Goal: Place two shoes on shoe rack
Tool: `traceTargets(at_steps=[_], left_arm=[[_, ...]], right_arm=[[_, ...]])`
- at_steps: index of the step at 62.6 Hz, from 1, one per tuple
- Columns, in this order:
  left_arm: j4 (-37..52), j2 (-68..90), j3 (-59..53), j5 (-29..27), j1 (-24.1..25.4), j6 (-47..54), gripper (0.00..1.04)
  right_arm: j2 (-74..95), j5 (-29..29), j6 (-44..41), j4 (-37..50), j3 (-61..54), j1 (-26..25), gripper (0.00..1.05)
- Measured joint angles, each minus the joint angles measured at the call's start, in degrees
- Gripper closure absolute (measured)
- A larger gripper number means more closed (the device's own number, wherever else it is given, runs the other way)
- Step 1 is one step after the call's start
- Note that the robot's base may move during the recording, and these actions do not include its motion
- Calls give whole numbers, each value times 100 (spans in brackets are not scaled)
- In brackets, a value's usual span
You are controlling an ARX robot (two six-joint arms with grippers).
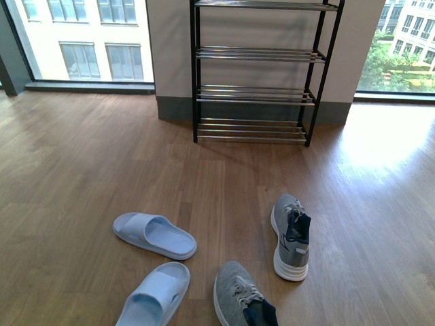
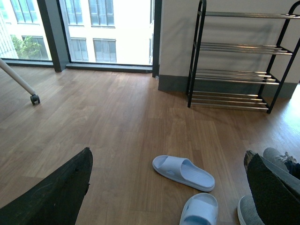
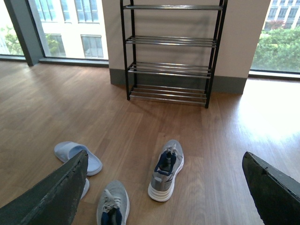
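In the front view the shoe rack (image 1: 255, 54) stands against the wall (image 1: 170, 47), between two windows. Both grey shoes lie on the wooden floor (image 1: 81, 170), well apart from the shoe rack and in front of it. The first sneaker (image 1: 291, 236) stands on its sole in line with the rack's right frame, its toe toward the shoe rack. The second sneaker (image 1: 236, 292) is farther from the shoe rack and is cut by the picture's edge. Two pale blue slippers (image 1: 153, 235) lie in front of the rack as well, more to its left side. No arm shows in this view.

In the left wrist view the left gripper (image 2: 167, 152) has its two dark fingers (image 2: 56, 192) spread wide, with nothing between them. The shoe rack (image 2: 234, 47) is far beyond it. Two slippers lie between the gripper and the rack. Only small parts of the first sneaker (image 2: 281, 157) and the second sneaker (image 2: 247, 213) show beside one finger. A white leg with a caster (image 2: 34, 98) stands well away from the rack, near the window.

In the right wrist view the right gripper (image 3: 163, 154) is also spread wide and holds nothing. The first sneaker (image 3: 166, 171) lies on the floor in front of the shoe rack (image 3: 171, 41), the second sneaker (image 3: 112, 206) farther from it.
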Motion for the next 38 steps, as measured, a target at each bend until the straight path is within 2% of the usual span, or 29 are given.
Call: traceTargets(at_steps=[38], left_arm=[[-9,4,2,-26,-2,-28,9]], right_arm=[[-2,20,0,0,0,2,9]])
